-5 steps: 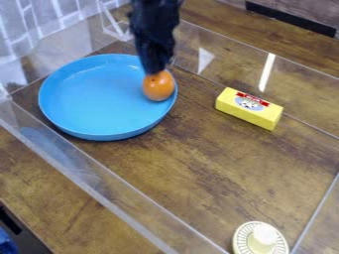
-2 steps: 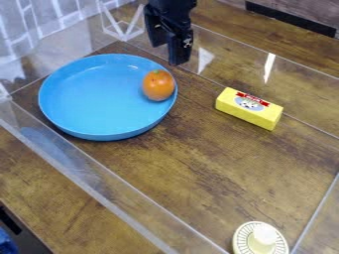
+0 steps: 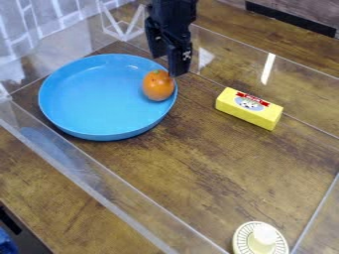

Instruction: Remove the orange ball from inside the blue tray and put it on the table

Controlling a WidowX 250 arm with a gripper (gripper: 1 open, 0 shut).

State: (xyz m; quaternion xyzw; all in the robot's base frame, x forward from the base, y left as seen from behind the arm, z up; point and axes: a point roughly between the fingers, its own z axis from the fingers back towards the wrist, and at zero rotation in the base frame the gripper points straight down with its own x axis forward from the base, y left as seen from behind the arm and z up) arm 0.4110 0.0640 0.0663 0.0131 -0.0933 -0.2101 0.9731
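The orange ball (image 3: 158, 86) rests inside the blue tray (image 3: 77, 107), close to its right rim. My gripper (image 3: 171, 66) hangs just above and behind the ball, pointing down. Its dark fingers are spread open and nothing is between them. The fingertips end near the top of the ball; I cannot tell whether they touch it. The tray sits on the dark wood table (image 3: 172, 174) at the left.
A yellow rectangular block (image 3: 249, 107) lies on the table right of the tray. A cream round lid (image 3: 261, 239) sits at the bottom edge. Clear acrylic panels (image 3: 93, 169) run along the front and the sides.
A second ago the gripper was down around the ball. It then rose off it with the ball left in the tray, and has now come back down close above the ball.
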